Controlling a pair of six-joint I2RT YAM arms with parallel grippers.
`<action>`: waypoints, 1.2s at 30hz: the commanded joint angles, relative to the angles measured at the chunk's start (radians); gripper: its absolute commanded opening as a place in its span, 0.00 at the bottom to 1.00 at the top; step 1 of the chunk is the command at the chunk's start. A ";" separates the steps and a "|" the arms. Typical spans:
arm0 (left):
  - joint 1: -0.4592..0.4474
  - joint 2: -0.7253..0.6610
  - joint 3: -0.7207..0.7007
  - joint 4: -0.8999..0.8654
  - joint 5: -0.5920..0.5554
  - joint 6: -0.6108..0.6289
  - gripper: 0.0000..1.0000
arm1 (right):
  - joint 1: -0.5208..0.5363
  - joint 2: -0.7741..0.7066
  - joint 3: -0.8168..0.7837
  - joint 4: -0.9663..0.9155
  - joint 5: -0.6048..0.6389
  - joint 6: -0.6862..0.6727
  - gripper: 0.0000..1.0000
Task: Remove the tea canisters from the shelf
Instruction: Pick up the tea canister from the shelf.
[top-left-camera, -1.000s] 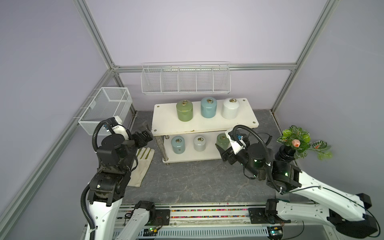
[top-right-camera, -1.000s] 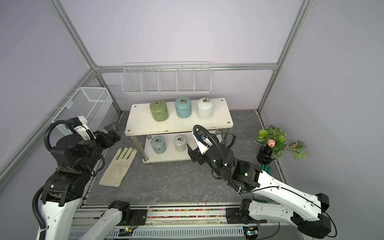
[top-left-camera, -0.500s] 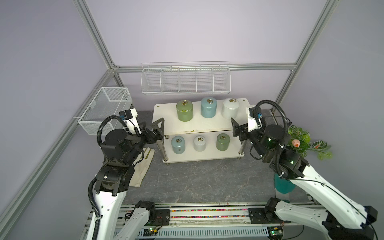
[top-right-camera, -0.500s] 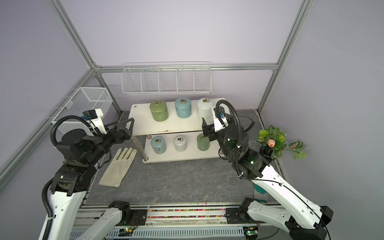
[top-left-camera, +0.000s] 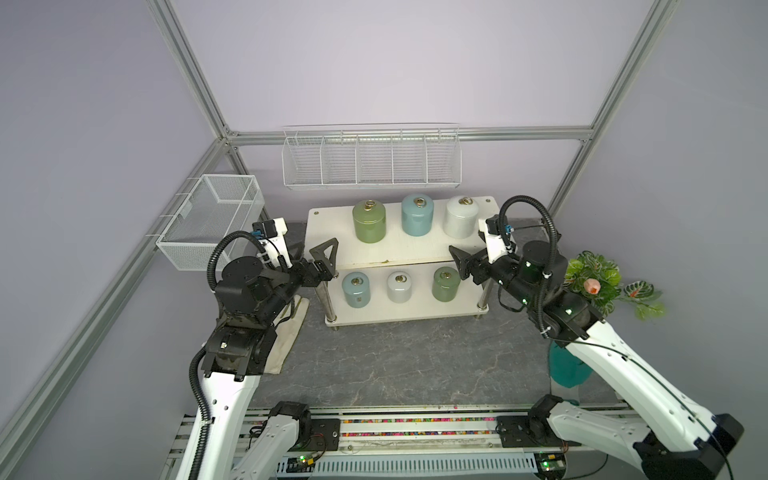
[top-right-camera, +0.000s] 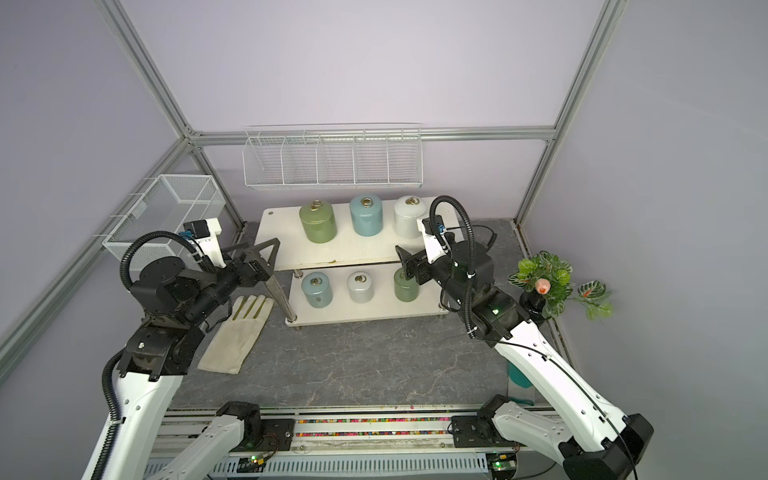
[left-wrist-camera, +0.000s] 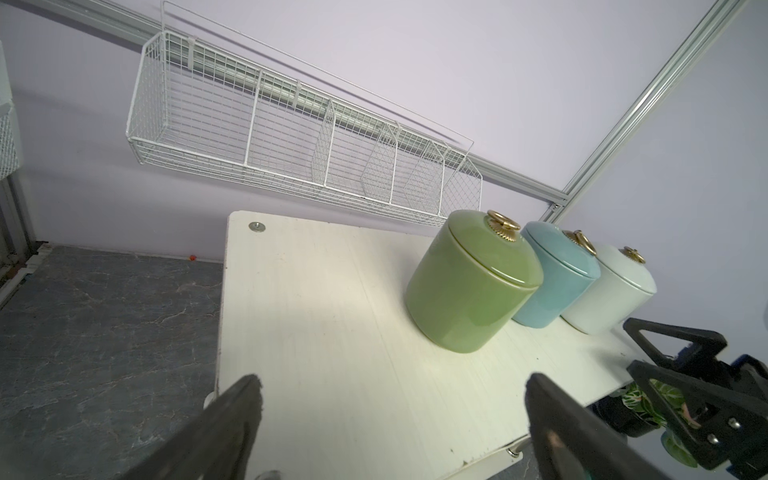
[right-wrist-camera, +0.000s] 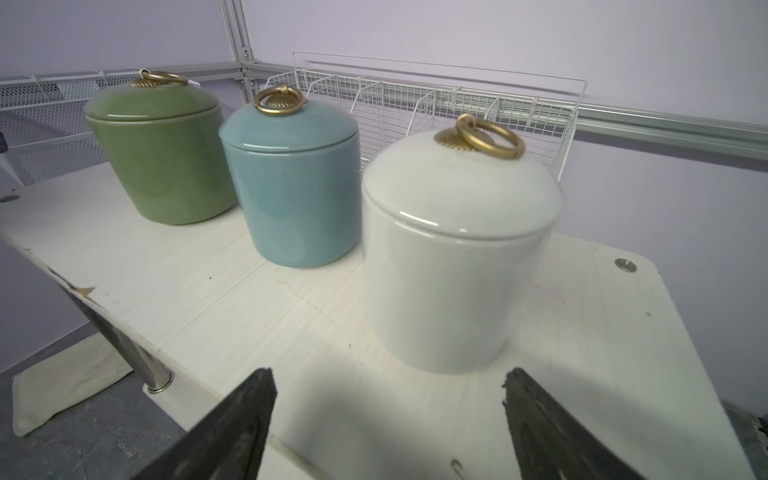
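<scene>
Closest to me is the grey marbled worktop. A cream cloth glove lies flat on its left side, and a teal something pokes out behind my right arm, can't tell what it is.

Both arms reach toward the low two-tier cream-white board shelf with chrome tube legs, one from each end. The left tool is spread wide with nothing in it, up at the front left corner of the top board. The right tool is spread wide too, nothing between its fingers, at the front right end of that board. On its wrist view the white jar sits right ahead, not touched.

All six tea canisters are on the shelf, upright, lids on, brass rings up top. Lower tier, left to right:
- glossy pale blue ceramic canister
- whitish ceramic canister
- olive green ceramic canister

Upper tier, same direction:
- bigger-looking olive green lidded canister
- pale blue lidded canister
- white lidded canister

Those three stand close together in a row toward the back.

Off to the right stands a leafy green plant in a black pot. A white mesh basket hangs on the left wall, and a white wire wall rack hangs on the back wall above the shelf.
</scene>
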 joint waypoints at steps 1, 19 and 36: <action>-0.003 0.005 -0.022 0.055 0.029 0.000 1.00 | -0.019 0.042 -0.014 0.114 -0.049 0.030 0.89; -0.003 0.007 -0.044 0.073 0.028 -0.010 1.00 | -0.071 0.158 0.047 0.205 -0.007 0.033 0.89; -0.003 0.010 -0.069 0.107 0.041 -0.028 1.00 | -0.089 0.230 0.104 0.257 -0.026 0.040 0.89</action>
